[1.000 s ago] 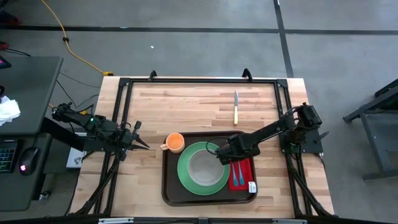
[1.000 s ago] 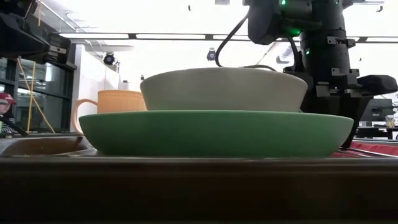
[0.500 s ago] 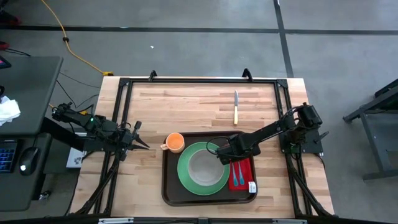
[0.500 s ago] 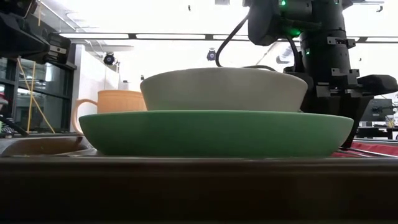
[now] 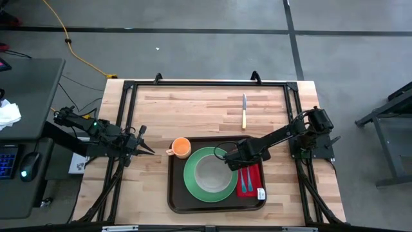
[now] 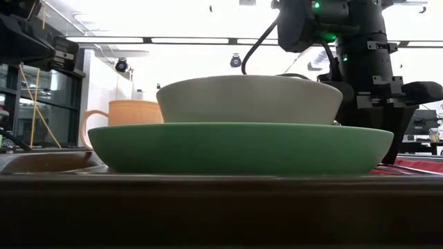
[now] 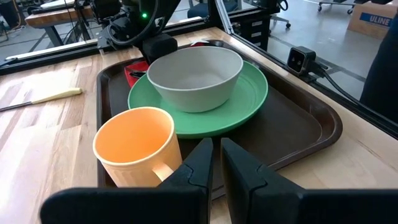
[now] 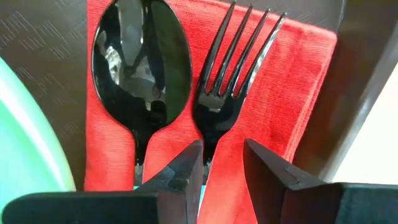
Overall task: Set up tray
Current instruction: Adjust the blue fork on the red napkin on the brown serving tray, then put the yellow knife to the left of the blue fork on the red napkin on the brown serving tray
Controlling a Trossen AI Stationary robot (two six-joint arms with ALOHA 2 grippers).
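Observation:
The dark brown tray (image 5: pixel 177 193) lies on the wooden table toward its near edge. On it stands a green plate (image 5: pixel 191 177) with a grey bowl (image 5: pixel 209 174) in it. An orange mug (image 7: pixel 134 140) stands at the tray's far left corner. A red napkin (image 8: pixel 267 93) on the tray's right side carries a spoon (image 8: pixel 140 62) and a fork (image 8: pixel 239 68). My right gripper (image 8: pixel 222 165) points down over the napkin, open, its fingers on either side of the fork's neck. My left gripper (image 7: pixel 217 155) waits left of the tray, slightly open and empty.
A knife (image 5: pixel 244 111) with a pale handle lies on the bare wood beyond the tray, toward the far edge. A black frame (image 5: pixel 206 84) runs around the table's edges. Bare wood shows left of the tray and along the far side.

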